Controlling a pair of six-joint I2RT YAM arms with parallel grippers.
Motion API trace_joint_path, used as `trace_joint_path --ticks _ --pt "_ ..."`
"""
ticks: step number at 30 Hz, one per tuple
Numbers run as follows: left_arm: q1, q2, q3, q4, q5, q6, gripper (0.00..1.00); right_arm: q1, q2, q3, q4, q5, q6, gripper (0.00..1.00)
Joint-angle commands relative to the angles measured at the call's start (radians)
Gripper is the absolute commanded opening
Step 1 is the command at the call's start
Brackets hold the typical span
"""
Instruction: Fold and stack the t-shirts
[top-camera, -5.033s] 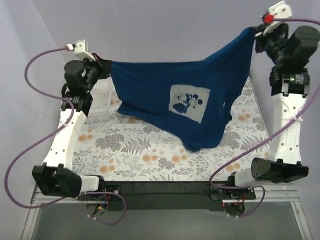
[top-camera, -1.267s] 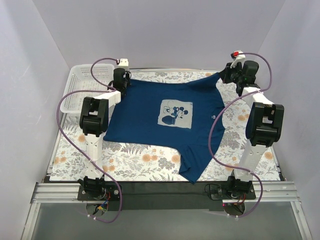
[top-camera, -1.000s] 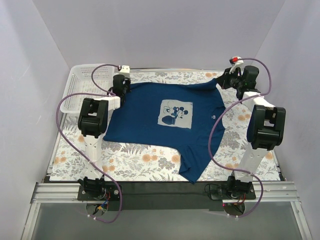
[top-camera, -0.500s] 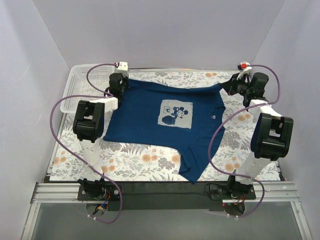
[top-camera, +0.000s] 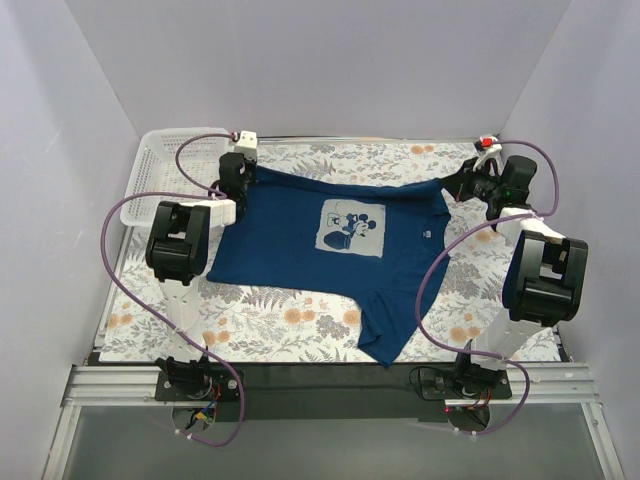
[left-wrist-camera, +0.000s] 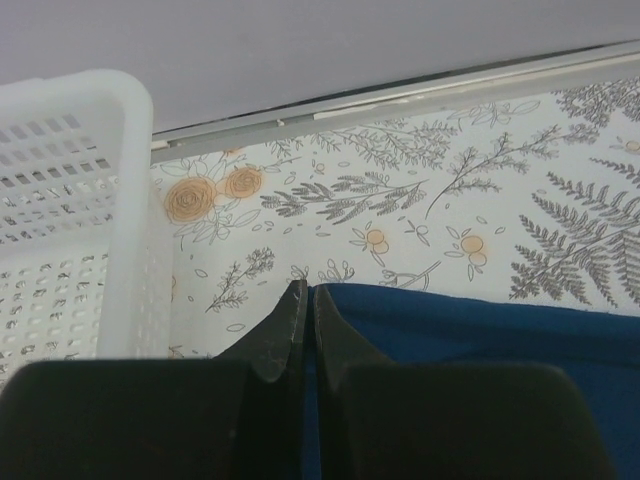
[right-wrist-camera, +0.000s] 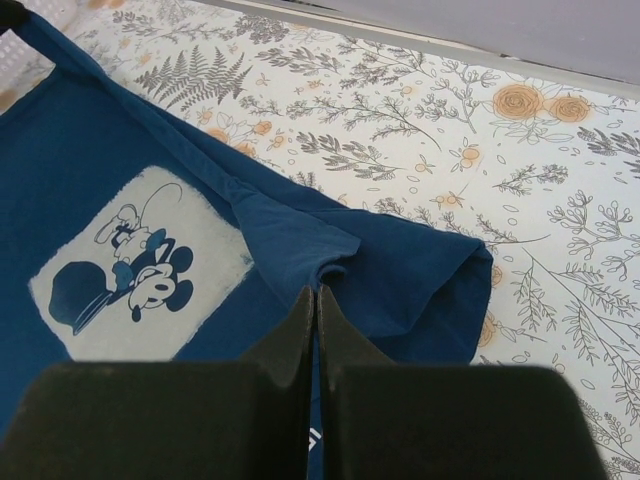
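The shirt (top-camera: 290, 250) lies graphic-up on the table (top-camera: 280, 320). The left gripper (left-wrist-camera: 305, 305) and right gripper (right-wrist-camera: 315, 300) each pinch its far edge, fingers pressed together. Draw that edge taut and level, then flatten the bunched sleeve (right-wrist-camera: 410, 285) before release.

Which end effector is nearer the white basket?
Left. The left end effector pinches the t-shirt corner right beside the basket; the right end effector holds the opposite corner, across the table.
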Motion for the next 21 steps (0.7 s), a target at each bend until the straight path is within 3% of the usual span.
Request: trace_joint_path --ticks 1,21 --pt "0.007 -0.08 -0.029 0.049 -0.027 0.033 0.0 -0.008 -0.046 -0.007 0.048 -0.038 -0.004 0.01" --pt "0.007 -0.125 -0.167 0.154 -0.09 0.081 0.0 -0.028 -0.122 -0.103 0.093 -0.12 -0.005 0.01"
